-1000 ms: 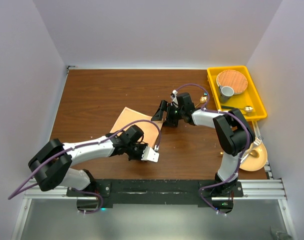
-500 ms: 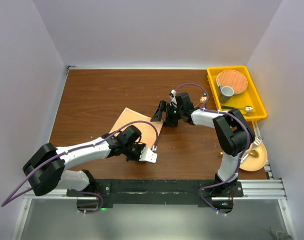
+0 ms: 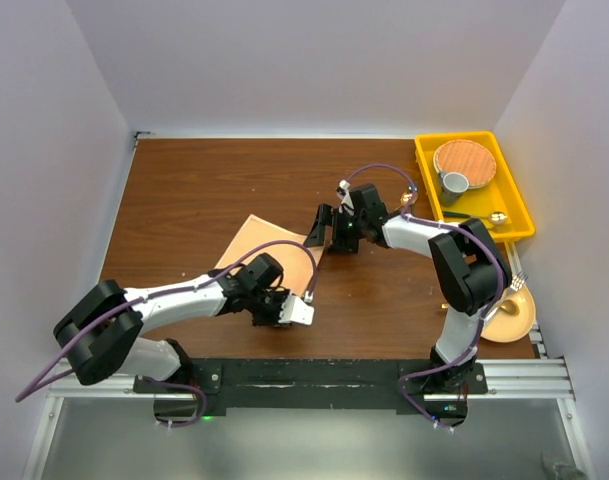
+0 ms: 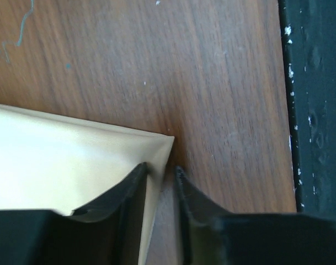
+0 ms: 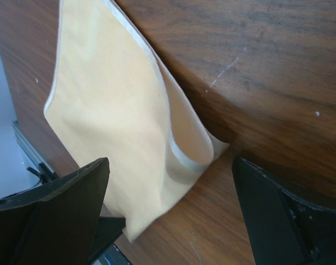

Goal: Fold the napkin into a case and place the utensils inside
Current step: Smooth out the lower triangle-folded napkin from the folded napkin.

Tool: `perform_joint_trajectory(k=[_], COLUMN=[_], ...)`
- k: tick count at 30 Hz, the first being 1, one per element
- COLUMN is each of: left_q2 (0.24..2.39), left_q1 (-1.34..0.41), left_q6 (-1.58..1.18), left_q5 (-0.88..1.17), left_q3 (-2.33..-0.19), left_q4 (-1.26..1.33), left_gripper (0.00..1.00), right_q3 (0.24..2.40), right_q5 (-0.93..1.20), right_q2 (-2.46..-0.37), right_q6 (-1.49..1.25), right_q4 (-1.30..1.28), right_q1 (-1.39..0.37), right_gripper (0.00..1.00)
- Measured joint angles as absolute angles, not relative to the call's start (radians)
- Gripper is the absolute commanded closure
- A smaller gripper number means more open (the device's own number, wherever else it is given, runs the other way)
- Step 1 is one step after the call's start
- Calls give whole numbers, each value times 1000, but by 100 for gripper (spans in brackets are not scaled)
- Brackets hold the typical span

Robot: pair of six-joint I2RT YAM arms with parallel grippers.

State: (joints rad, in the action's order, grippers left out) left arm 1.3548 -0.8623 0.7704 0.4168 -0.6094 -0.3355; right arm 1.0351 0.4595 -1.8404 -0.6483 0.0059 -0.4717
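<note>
Dark wood table (image 3: 184, 190), white walls. Napkin (image 3: 269, 250) lies folded left of centre, its right edge running near to far. Left gripper (image 4: 160, 172) is at the near-right corner, jaws barely parted, cloth edge in the gap, no clear pinch. Right gripper (image 5: 170, 163) is spread wide, straddling the far-right corner. Cloth lies left of both, so I'd expect the next fold to go leftward. Utensils (image 3: 496, 217) sit far right.

The napkin (image 3: 269, 250) is a peach-orange satin cloth with a pale hem. It lies folded in flat layers, just at 9 o'clock from the centre of the table (image 3: 204, 190). A silver fork (image 3: 497, 217) lies at 3 o'clock and a gold spoon (image 3: 508, 290) at 4 o'clock, both well apart from the cloth.
</note>
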Motion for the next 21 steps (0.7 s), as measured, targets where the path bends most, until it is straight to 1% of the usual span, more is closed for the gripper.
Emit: perform_joint_trajectory(k=[2,4,6,9,10,13,16,21], left_q2=[1355,1350,1328,1282,1271,1251,1267,1385], left_q1=[-838,-811,-782,-719,-694,-599,-498,-350], left_q6=[759,749,737,714,707,687,670,665], left_q5=[427,439,457,499,512,539,564,573], left_q3=[-614,-630,-660,-725,-744,-791,-799,-807], left_q4=[-360,-397,-444,-495,-505,-516,-526,-545], left_gripper=[56,55,55,56,57,64,70,78], right_q3=[1058,1097,1146,1211,1224,1236,1237,1231], right_q5=[465,477,497,529,543,588,628,678], right_q2=[-1832,-1821,-1807,-1778,-1765,-1721,-1718,-1794], right_q6=[-606,-559,-513,-447,-432,-421,-444,-499], right_q4=[-61,-135,-200,-273,-285,-277,-241,-169], right_q1=[-471,-471,-470,-470,-470,-471,-484,-523], right_gripper=[2,3,6,23,37,54,59,65])
